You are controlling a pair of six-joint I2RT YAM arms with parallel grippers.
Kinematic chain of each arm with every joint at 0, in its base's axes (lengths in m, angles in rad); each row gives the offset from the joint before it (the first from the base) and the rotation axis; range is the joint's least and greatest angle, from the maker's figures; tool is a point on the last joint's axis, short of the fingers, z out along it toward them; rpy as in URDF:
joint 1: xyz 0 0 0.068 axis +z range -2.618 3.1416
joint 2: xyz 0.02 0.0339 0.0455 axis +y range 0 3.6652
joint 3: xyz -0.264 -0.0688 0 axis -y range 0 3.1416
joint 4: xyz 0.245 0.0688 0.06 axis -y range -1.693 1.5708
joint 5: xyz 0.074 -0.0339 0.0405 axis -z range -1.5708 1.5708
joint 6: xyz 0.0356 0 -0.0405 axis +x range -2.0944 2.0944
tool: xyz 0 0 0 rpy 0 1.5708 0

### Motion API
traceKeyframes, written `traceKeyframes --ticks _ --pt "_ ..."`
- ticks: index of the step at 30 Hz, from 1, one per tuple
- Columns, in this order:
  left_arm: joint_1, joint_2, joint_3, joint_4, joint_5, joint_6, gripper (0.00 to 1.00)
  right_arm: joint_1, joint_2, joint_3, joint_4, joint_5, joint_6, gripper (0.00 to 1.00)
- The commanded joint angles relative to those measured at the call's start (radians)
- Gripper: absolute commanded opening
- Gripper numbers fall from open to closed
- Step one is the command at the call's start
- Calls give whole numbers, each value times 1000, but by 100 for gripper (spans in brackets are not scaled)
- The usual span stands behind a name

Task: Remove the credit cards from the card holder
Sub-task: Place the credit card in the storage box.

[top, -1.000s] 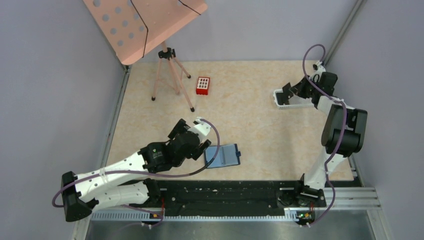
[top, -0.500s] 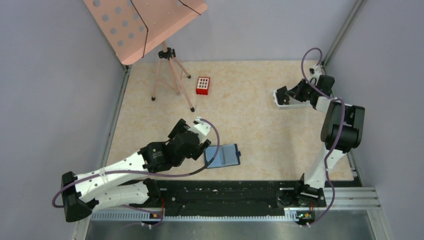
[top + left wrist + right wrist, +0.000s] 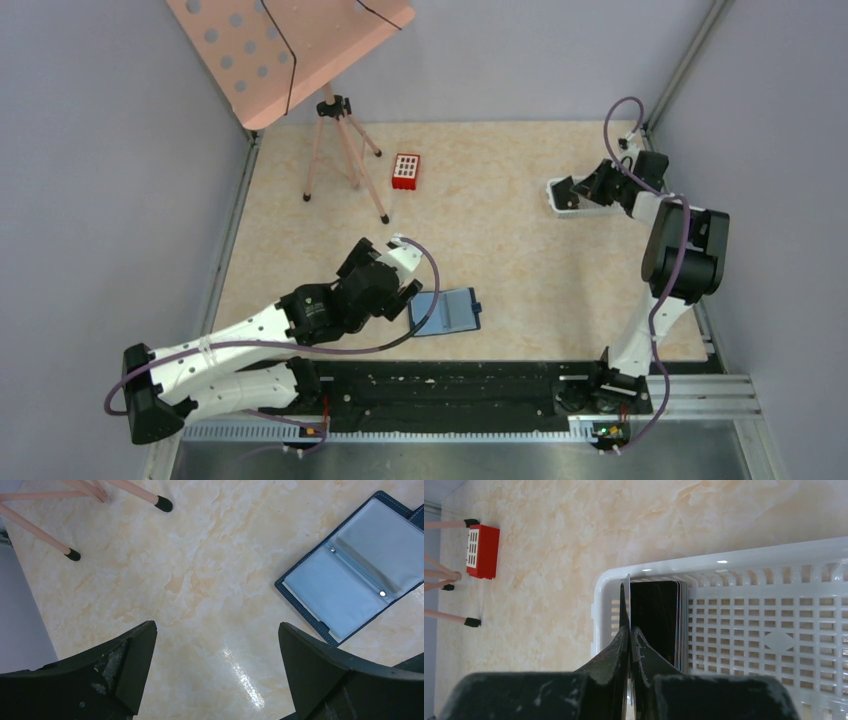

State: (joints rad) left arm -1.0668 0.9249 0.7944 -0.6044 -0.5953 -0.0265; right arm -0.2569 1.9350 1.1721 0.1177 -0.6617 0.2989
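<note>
Pinching a thin dark credit card [image 3: 626, 595] edge-on in the pressed-together right pincer [image 3: 628, 628], over a corner of the white slotted plastic tray [image 3: 744, 557], long axis paralleling the stacked dark cards [image 3: 655, 620] inside; leaving the blue folding card holder [image 3: 447, 311] well apart from that tray, nearer the spread left pincer [image 3: 216, 630]

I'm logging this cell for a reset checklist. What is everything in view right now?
card holder: one, blue, lying open on the table
cards: stack, count unclear, dark, in the tray's corner
card: one, seen edge-on, in the right gripper
tray: one, white, slotted, far right
block: one, red, far middle
stand: one, pink, far left
table: one, beige marbled
left gripper: black, open, beside the card holder
right gripper: black, shut on the card, over the tray
</note>
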Motion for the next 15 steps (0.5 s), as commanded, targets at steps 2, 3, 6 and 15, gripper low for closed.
traceKeyframes --ticks 2,3,6,15 --pt "5 -8 5 18 0 -3 97 -6 39 58 -28 -6 -14 9" --pt "6 -8 5 19 1 -3 97 -6 41 61 -32 -4 -15 9" --pt "8 -7 6 18 4 -3 97 -6 40 66 -39 5 -17 10" --pt "10 -1 6 19 7 -3 97 4 36 76 -54 35 -21 19"
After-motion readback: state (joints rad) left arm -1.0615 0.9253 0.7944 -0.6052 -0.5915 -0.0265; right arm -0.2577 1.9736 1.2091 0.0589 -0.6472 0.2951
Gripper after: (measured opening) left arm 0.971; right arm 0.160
